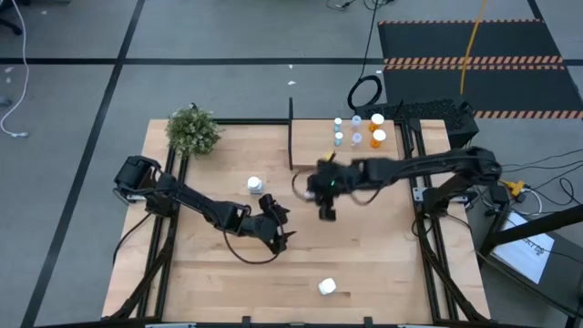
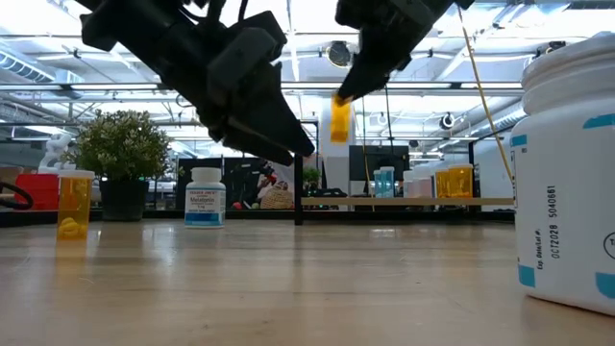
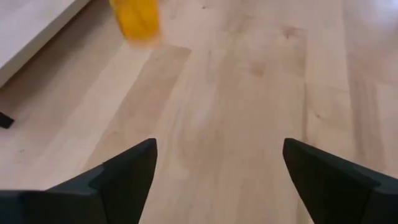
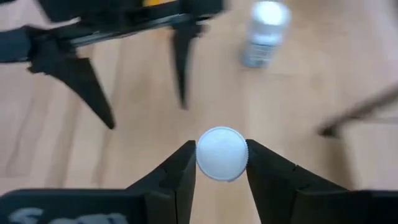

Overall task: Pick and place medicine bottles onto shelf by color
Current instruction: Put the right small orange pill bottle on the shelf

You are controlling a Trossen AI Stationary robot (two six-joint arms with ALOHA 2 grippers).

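Note:
My right gripper (image 1: 325, 202) is over the table's middle, shut on an orange bottle (image 2: 340, 117) with a white cap (image 4: 222, 154). My left gripper (image 1: 276, 230) is open and empty above the table, a little to the near left of it; its fingers show in its wrist view (image 3: 214, 180). The wooden shelf (image 1: 314, 137) stands at the far right, with a black post (image 1: 291, 109). On it stand pale-blue bottles (image 1: 338, 138) and orange ones (image 1: 378, 138). A white bottle (image 1: 255, 185) stands upright on the table, and another white one (image 1: 327, 287) sits near the front edge. My right gripper pinches the orange bottle's white cap (image 4: 222, 175) between its two fingers, one on each side of the round rim. The fingers come from above, pointing down. The bottle hangs upright below them, lifted clear of the table (image 2: 340, 125).
A green bushy plant (image 1: 193, 130) stands at the far left corner. In the low view a further orange bottle (image 2: 74, 204) stands on the table at the left, and the near white bottle (image 2: 567, 173) looms large at the right. Bare wood lies between the arms and the front edge.

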